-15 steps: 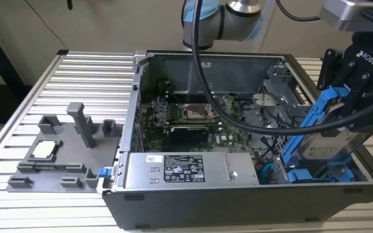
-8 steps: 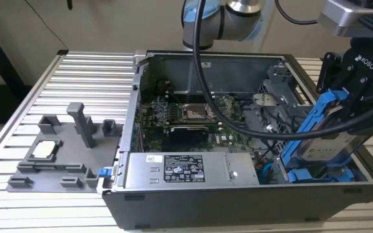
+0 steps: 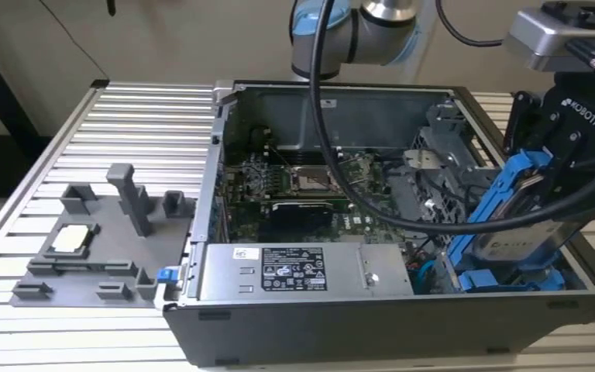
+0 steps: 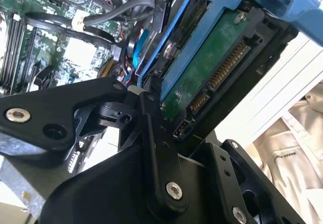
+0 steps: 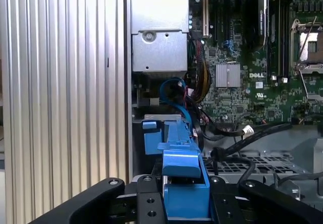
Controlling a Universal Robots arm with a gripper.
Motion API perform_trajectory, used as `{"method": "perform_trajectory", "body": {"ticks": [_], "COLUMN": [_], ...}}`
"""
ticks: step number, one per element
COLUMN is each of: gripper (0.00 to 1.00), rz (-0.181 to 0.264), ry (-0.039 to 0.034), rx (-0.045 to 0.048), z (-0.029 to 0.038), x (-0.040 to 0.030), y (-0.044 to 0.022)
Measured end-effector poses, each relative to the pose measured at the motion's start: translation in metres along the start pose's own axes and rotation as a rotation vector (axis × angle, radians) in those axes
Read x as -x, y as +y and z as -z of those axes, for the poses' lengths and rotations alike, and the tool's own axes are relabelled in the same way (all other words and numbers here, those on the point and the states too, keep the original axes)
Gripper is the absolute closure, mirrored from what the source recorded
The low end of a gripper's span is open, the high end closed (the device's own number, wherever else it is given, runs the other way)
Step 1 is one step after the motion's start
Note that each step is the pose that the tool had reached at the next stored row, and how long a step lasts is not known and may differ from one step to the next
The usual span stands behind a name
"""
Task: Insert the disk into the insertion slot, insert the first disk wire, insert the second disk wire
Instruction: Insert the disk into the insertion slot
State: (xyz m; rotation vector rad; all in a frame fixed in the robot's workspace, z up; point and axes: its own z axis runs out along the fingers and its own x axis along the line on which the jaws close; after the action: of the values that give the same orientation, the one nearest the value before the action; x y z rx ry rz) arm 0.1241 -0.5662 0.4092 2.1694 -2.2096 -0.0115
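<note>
My gripper (image 3: 561, 167) is shut on the disk (image 3: 513, 232), a silver drive in a bright blue caddy. The disk stands steeply tilted over the case's corner at the exterior view's right. Its lower end reaches down to the insertion slot (image 3: 499, 277), where more blue plastic shows. In the second wrist view the disk (image 4: 212, 77) shows its green board and connector pins between my black fingers (image 4: 151, 133). The first wrist view looks along the caddy's blue edge (image 5: 181, 168) towards the bay. A blue wire (image 5: 174, 85) and black wires (image 5: 237, 133) lie loose beside the bay.
The open computer case (image 3: 276, 325) sits on a slatted aluminium table (image 3: 122, 124). Inside it are a grey power supply box (image 3: 297, 271), the motherboard (image 3: 297, 194) and a square processor socket (image 3: 313, 178). A grey plastic fixture (image 3: 101, 232) stands at the exterior view's left. My arm's black cable (image 3: 324, 116) hangs across the case.
</note>
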Motion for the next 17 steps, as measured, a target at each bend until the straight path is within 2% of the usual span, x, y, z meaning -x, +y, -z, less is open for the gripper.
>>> {"method": "perform_trajectory", "body": {"ticks": [7, 17], "gripper": [0.67, 0.67], "rz": [0.001, 0.004], "ry": [-0.0003, 0.0000], "rx": [0.0002, 0.0001], "z": [-0.0092, -0.0176], "x": [0.0004, 0.0047], "y": [-0.0009, -0.0032]}}
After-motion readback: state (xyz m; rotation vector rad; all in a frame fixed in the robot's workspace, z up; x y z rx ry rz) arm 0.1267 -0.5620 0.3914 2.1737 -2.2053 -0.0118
